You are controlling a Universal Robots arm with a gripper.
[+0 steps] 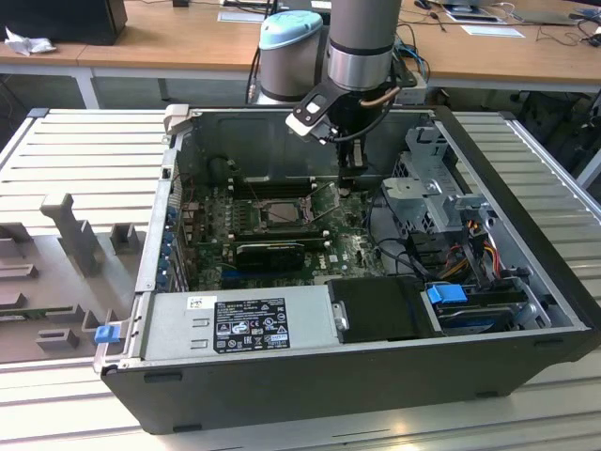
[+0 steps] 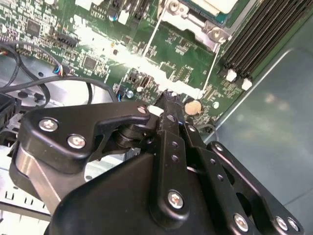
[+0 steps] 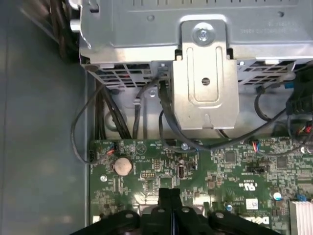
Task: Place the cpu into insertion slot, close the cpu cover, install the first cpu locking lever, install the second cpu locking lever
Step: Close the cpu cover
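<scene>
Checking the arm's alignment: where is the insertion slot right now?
In the exterior view, the insertion slot sits on the motherboard, between the black memory slots and the long black card, to the exterior view's left of the gripper.

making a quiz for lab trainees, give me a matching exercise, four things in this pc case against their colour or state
1 gripper
2 coin cell
3 power supply
4 drive cage

a bare silver sheet metal
b long pale grey box with a black label
c black, fingers shut over the green board
d round, pale, set on the board

Pairs: 1-c, 2-d, 3-b, 4-a
</scene>
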